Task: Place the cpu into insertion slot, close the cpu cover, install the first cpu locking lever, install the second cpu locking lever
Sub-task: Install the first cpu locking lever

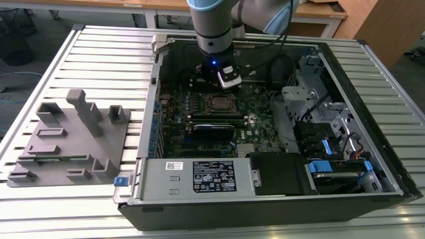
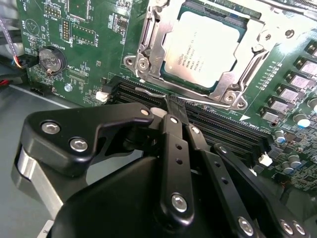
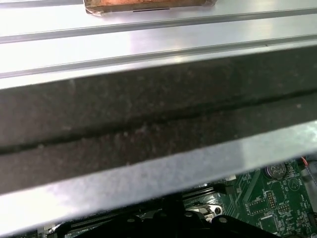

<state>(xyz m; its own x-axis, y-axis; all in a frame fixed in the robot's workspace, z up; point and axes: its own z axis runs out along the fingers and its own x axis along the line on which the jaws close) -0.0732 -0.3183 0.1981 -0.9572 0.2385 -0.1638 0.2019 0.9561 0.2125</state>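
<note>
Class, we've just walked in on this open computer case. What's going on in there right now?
A single robot arm is working inside the open computer case. The cpu sits in the insertion slot, and the cpu cover lies down around it. The gripper, fingers together, has its tips at a thin wire lever that runs along the socket's edge beside the long black memory slots. Whether that lever is latched cannot be told.
</note>
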